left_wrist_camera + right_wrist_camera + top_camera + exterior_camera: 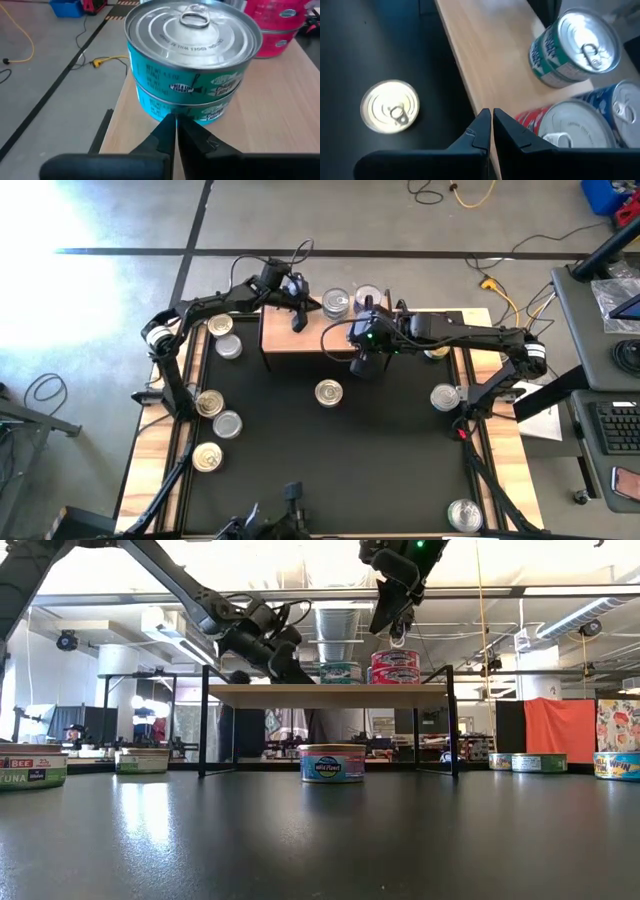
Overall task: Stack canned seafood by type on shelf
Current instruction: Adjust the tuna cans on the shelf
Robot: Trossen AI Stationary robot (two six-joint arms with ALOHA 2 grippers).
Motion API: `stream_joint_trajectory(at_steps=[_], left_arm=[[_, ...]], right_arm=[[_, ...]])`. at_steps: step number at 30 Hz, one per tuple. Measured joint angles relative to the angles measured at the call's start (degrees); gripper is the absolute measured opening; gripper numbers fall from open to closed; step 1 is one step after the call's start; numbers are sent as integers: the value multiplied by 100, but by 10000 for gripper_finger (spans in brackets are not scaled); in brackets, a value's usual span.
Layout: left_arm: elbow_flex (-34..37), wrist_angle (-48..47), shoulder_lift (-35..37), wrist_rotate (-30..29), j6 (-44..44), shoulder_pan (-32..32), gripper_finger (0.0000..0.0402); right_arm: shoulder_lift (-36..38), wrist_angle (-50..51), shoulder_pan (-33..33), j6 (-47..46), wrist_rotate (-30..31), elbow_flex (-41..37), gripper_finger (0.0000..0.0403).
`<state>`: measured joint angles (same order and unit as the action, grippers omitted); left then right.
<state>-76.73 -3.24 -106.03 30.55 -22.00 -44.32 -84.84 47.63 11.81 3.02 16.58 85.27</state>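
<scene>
Teal stack: two green-teal tins [192,70] with silver ring-pull lids, one on the other, on the shelf [300,340] toward its 12 o'clock edge
Red stack: two red-labelled tins [395,667] on the shelf just beside the teal pair; a blue-labelled tin [620,107] seems to stand next to them, though the wrist view cuts it off
Loose tins: one [328,392] on the black table [330,470] at 6 o'clock of the shelf, five along the 9 o'clock side, others at 3 o'clock
Open room: bare black table from centre to 6 o'clock; shelf's 9 o'clock half is bare wood
Left gripper [176,131]: fingers pressed together, empty, tips just short of the teal stack
Right gripper [491,129]: fingers together, holding nothing, above the shelf's 6 o'clock edge
</scene>
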Motion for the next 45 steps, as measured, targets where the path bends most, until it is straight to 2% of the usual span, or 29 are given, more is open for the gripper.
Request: stream_joint_trajectory(at_steps=[6, 11, 14, 17, 20, 26, 28, 32, 34, 37, 42, 45], left_arm=[[-208, -153, -110, -133, -2, 29, 1], [-319, -1564, 315, -585, -599, 27, 1], [-27, -1732, 671, -355, -615, 125, 1], [363, -1462, 922, -110, -579, 388, 1], [678, -1114, 1111, -180, -533, 670, 1], [1112, -1014, 1471, -351, -627, 1327, 0], [1290, -661, 1618, -694, -709, 1581, 0], [1644, 679, 1612, -1759, -623, 1885, 0], [1644, 1175, 1492, -1970, -528, 1914, 0], [1465, 1363, 1219, -1998, -321, 1913, 0], [936, 1178, 726, -2059, -292, 1920, 0], [565, 929, 449, -2342, -276, 1922, 0]], right_arm=[[0, 202, -51, -174, 11, -6, 13], [0, 608, -203, -254, 12, -88, 13], [0, 1033, -284, -438, 22, -213, 13], [0, 1133, -335, -621, 343, -331, 13], [0, 1035, -331, -710, 749, -448, 13], [0, 677, -291, -1027, 854, -750, 13], [0, 559, -344, -1096, 850, -820, 13], [2, 550, -437, -1095, 886, -777, 13], [35, 536, -481, -1092, 914, -671, 13], [170, 541, -596, -1058, 1078, -510, 13], [520, 595, -789, -1106, 1256, -422, 13], [772, 593, -892, -1243, 1341, -479, 13]])
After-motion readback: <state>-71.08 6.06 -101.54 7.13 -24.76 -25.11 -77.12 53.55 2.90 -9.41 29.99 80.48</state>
